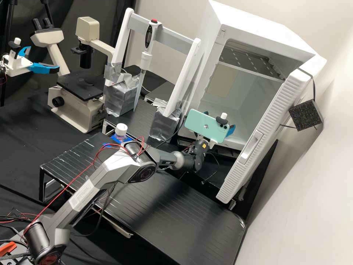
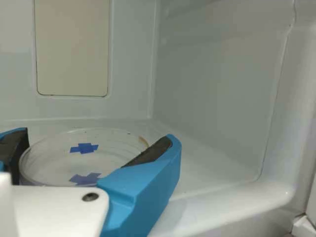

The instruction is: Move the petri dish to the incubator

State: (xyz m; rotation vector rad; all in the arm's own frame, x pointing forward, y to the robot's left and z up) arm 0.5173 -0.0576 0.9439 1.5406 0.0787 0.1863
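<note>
Nearest my lens, the gripper (image 2: 97,137): held apart by the petri dish (image 2: 59,163), one pad against either side; I read a pinch. Dish lies squarely between the fingertips, inside the incubator (image 1: 257,24), low over its floor (image 2: 195,168). Contact beneath, can't tell. Next, I judge: straight down, then release.

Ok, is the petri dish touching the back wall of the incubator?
Apart. The wrist view shows a strip of floor between the far rim of the petri dish and the back wall.
</note>
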